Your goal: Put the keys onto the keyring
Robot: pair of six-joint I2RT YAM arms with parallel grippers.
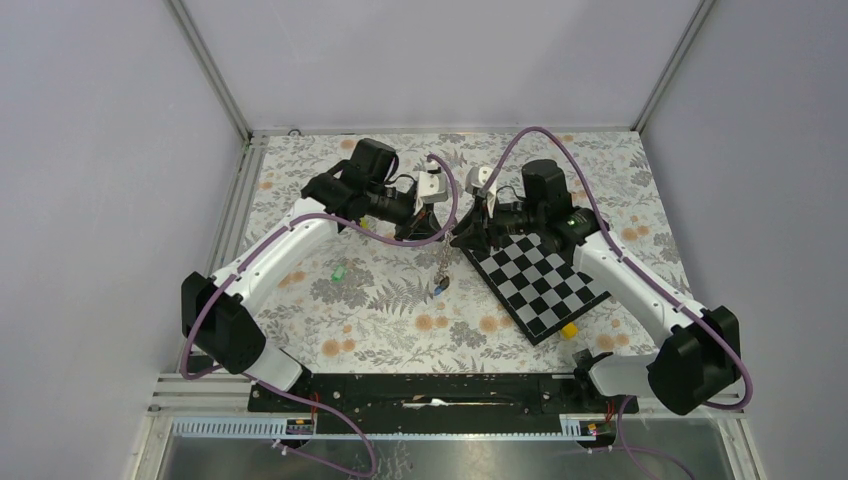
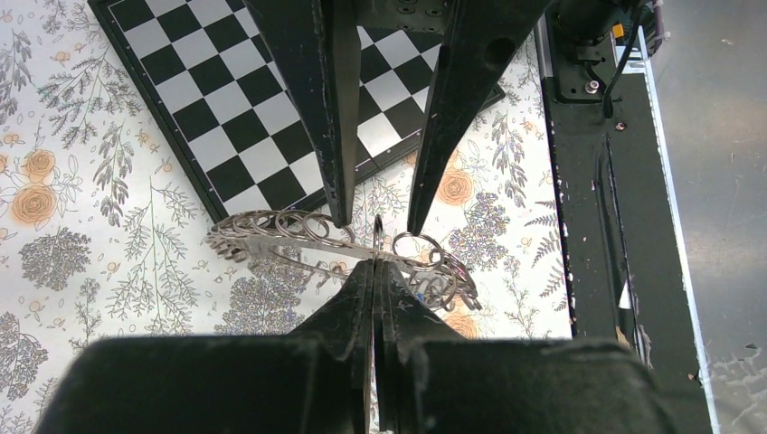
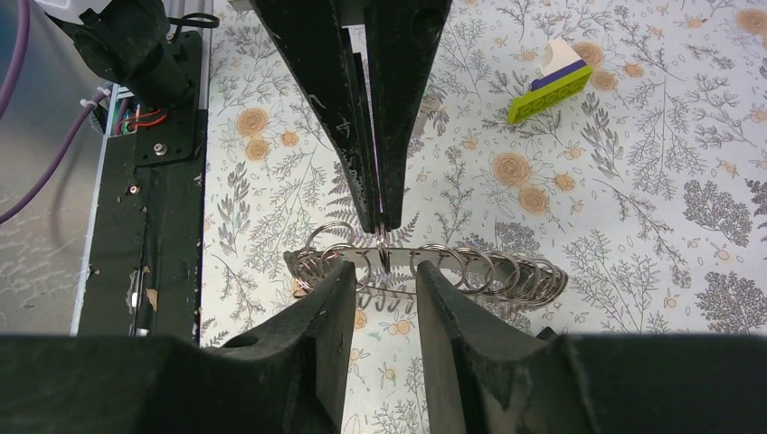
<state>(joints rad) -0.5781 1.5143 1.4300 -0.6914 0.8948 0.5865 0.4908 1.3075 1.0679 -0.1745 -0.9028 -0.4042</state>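
The keyring (image 1: 443,262) is a silver chain of small rings, hanging as a strand between my two grippers. A small dark key with a hint of blue (image 1: 441,287) hangs at its lower end. The green key lies on the cloth to the left. My left gripper (image 2: 376,264) is shut on one ring of the keyring (image 2: 271,226). It shows from above in the right wrist view (image 3: 381,221). My right gripper (image 3: 384,271) is open, its fingertips either side of the keyring (image 3: 488,271) and close to the pinched ring. It also shows in the left wrist view (image 2: 378,221).
A black-and-white checkerboard (image 1: 540,282) lies right of the grippers, with a small yellow block (image 1: 568,330) at its near corner. A yellow-green stick (image 3: 547,90) lies on the floral cloth to the left (image 1: 338,271). The black base rail (image 1: 430,390) runs along the near edge.
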